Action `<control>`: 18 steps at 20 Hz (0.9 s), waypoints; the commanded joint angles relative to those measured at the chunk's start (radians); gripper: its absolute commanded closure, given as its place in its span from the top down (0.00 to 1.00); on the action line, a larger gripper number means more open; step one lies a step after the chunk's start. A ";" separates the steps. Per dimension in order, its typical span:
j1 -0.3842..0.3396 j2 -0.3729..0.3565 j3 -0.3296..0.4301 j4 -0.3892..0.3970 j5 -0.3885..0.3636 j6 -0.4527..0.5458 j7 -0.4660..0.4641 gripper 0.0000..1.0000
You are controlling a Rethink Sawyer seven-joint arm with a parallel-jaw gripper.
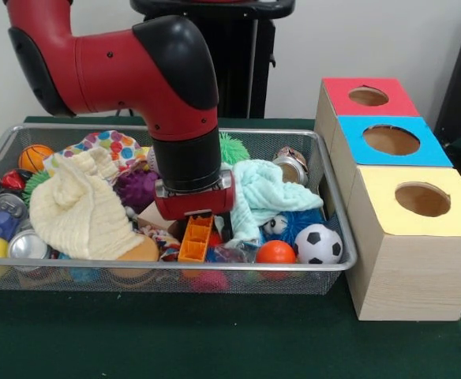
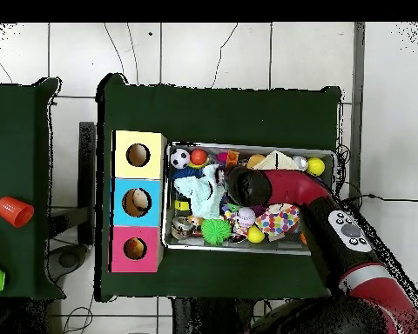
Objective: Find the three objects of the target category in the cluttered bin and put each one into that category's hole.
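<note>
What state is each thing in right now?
gripper: down in the bin, fingers partly hidden
bin: full, cluttered
yellow box: hole open, nothing seen inside
blue box: something pale inside the hole
red box: hole open
cream cloth: crumpled, heaped
mint cloth: crumpled
soccer ball: at the bin's corner by the yellow box

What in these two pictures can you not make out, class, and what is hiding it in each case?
- End effector: open or shut cannot be told; front view shows only one black finger beside an orange toy among clutter, overhead view hides it under the arm.
- Bin contents beneath the cream cloth: covered in front view.
- Red-topped box's hole: contents too dark, overhead view.
</note>
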 commanded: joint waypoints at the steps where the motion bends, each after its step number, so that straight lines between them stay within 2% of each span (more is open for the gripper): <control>1: 0.017 -0.039 0.041 0.067 -0.039 0.151 -0.168 1.00; 4: -0.001 -0.139 0.063 0.107 0.007 0.222 -0.175 1.00; 8: -0.008 -0.228 0.077 0.129 0.028 0.241 -0.157 1.00; 15: -0.018 -0.252 0.092 0.139 0.028 0.220 -0.139 1.00; 16: -0.024 -0.246 0.095 0.143 0.040 0.234 -0.137 0.00; 18: -0.033 -0.240 0.104 0.144 0.047 0.239 -0.146 0.00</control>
